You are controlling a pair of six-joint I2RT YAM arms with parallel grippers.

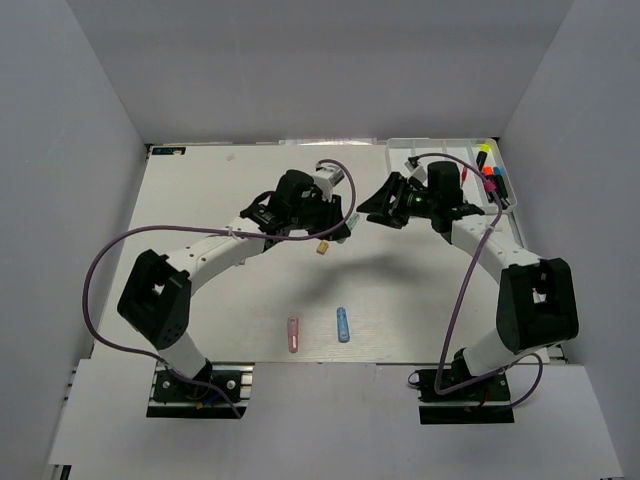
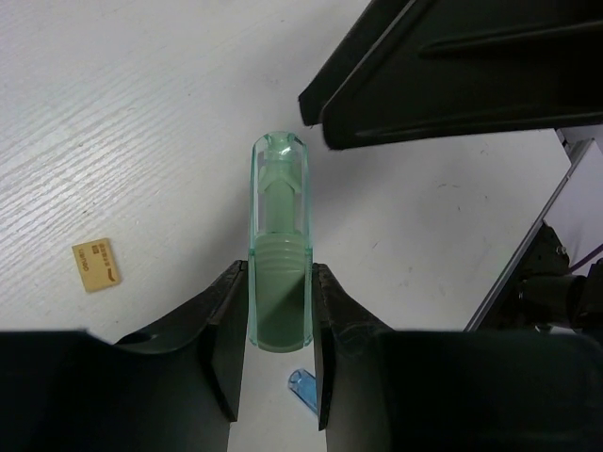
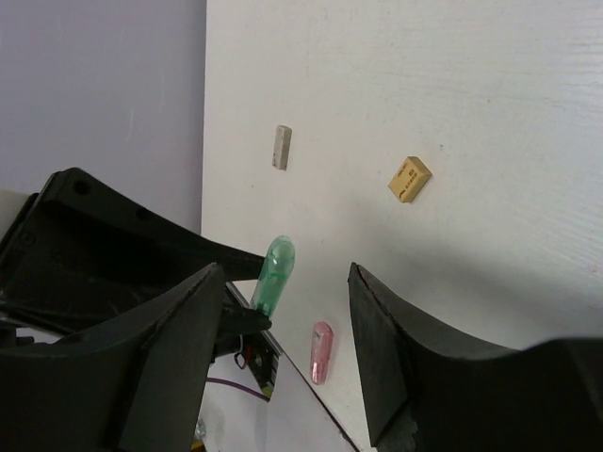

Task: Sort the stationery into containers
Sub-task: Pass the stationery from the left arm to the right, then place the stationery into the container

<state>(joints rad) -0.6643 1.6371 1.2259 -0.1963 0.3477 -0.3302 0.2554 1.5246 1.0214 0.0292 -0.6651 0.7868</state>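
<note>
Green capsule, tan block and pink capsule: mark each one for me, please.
green capsule (image 2: 279, 254): left wrist view, its ribbed middle section.
tan block (image 2: 96, 265): left wrist view, centre of its printed top face.
pink capsule (image 1: 293, 334): top external view, middle of its body.

the left arm (image 1: 200, 255), white links with black joints, reaches from its base inward to mid-table. the black two-finger left gripper (image 2: 280, 282) is clamped on a translucent green capsule-shaped piece (image 2: 279, 235). the matching right arm (image 1: 490, 250) bends inward. the black right gripper (image 3: 285, 270) faces the left one, jaws spread wide.
</note>
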